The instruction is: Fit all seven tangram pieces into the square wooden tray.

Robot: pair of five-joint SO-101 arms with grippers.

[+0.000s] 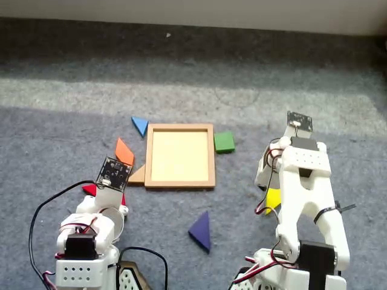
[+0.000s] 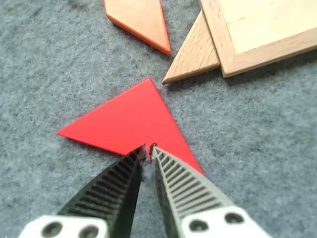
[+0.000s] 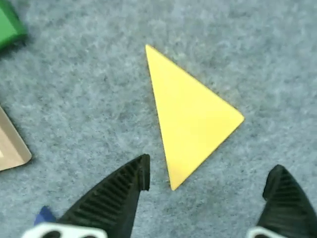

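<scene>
A: Your left gripper (image 2: 148, 148) is hovering closed, tips at the red triangle's (image 2: 129, 119) edge, with open carpet around it.
B: Your right gripper (image 3: 210, 166) is gaping at the yellow triangle's (image 3: 193, 114) corner. The tray (image 1: 179, 127) is lying between the arms.

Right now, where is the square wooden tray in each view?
High view: the wooden tray sits mid-picture, a plain wooden triangle at one corner, a green square beside another.
Left wrist view: one tray corner, beyond the red triangle, the wooden triangle against it.
Right wrist view: one tray corner at the frame's edge, near the green square.
Shared landmark: the grey carpet under it.
</scene>
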